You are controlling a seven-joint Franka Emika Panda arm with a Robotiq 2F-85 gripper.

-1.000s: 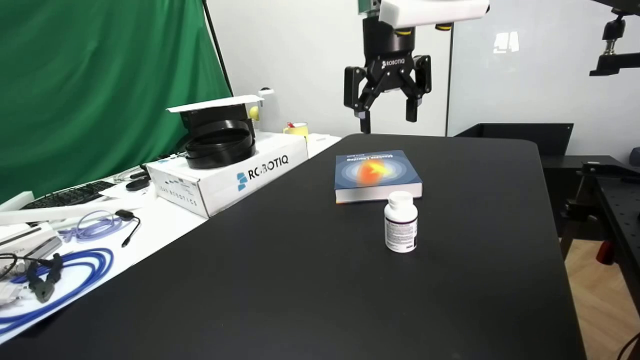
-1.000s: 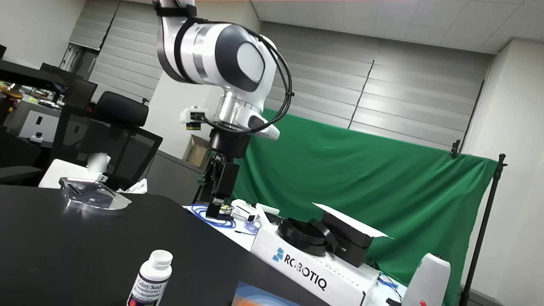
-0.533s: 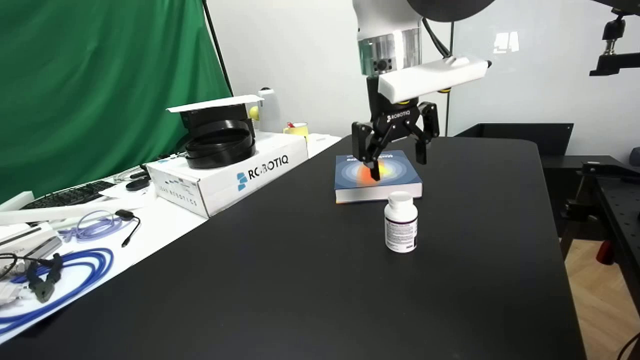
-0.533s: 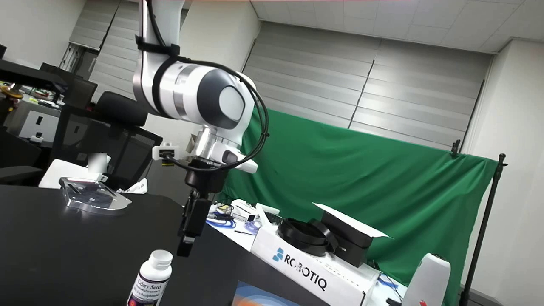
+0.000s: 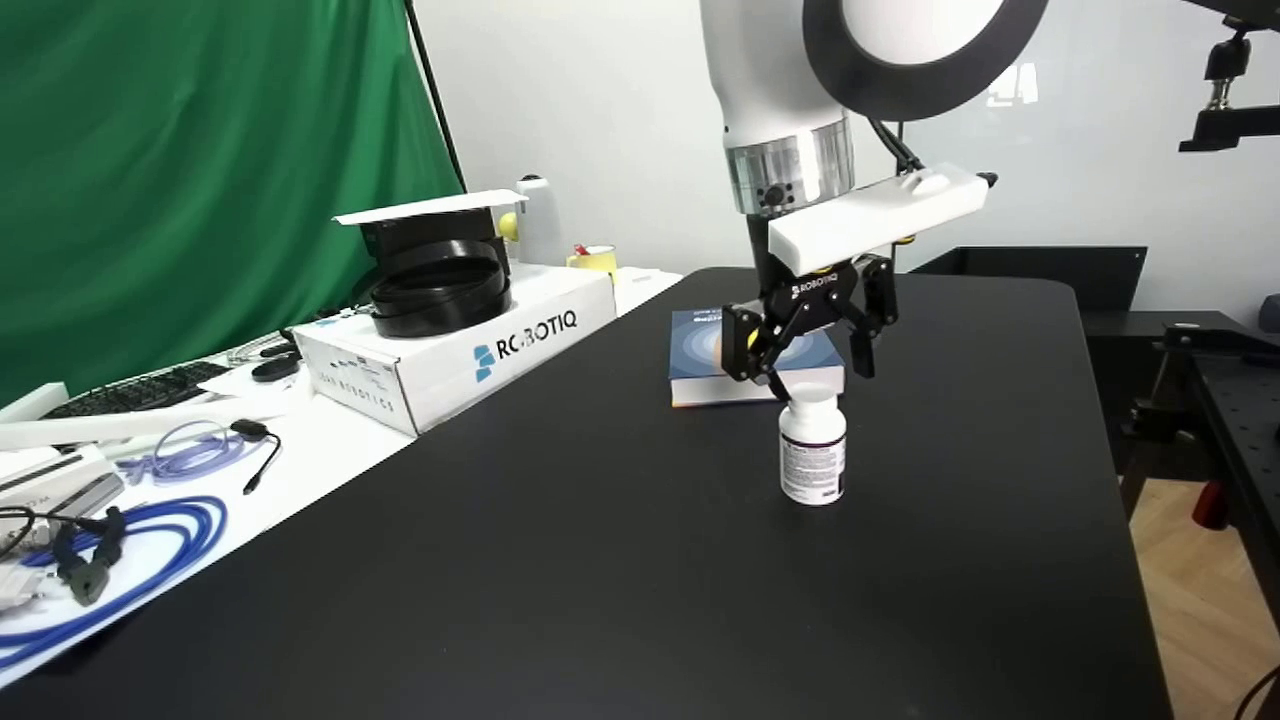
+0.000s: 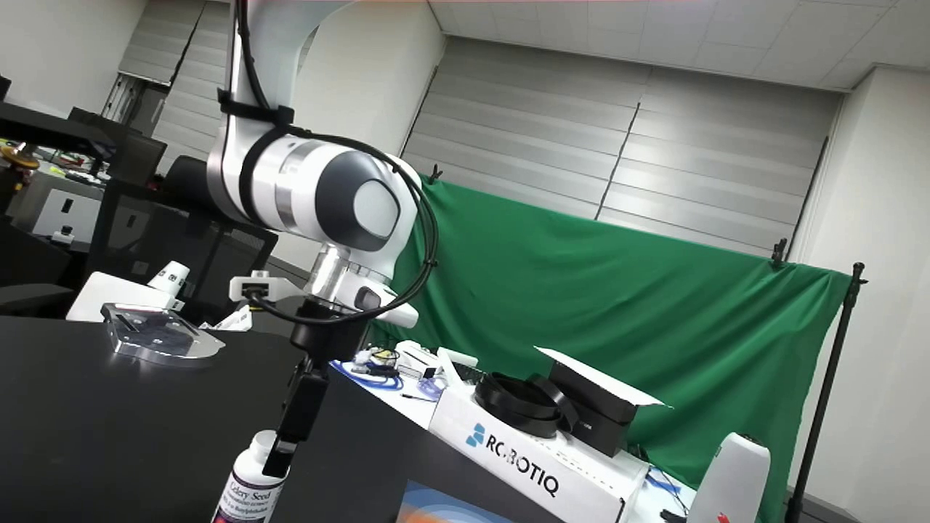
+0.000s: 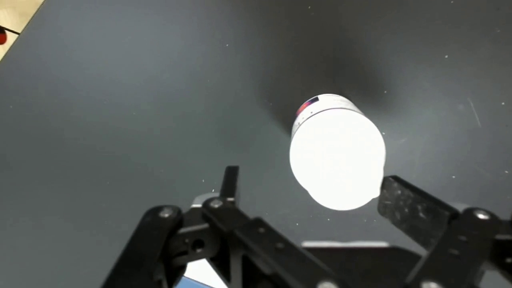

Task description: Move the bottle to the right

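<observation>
The small white pill bottle stands upright on the black table in an exterior view; it also shows at the lower edge of an exterior view, its base cut off. In the wrist view the bottle is seen from above, its cap washed out. My gripper is open at cap height, just behind the bottle. In the wrist view the right finger of my gripper touches or nearly touches the bottle's shoulder; the left finger is well apart from it. In an exterior view a finger overlaps the cap's side.
The blue-and-orange book lies behind the bottle, partly hidden by my gripper; its corner also shows in an exterior view. A white Robotiq box stands beside the black table. A clear plate lies near the table's far edge.
My open gripper has come down and forward from above the book to the bottle. The bottle has shifted slightly, a little to the right in one exterior picture and a little left in another.
</observation>
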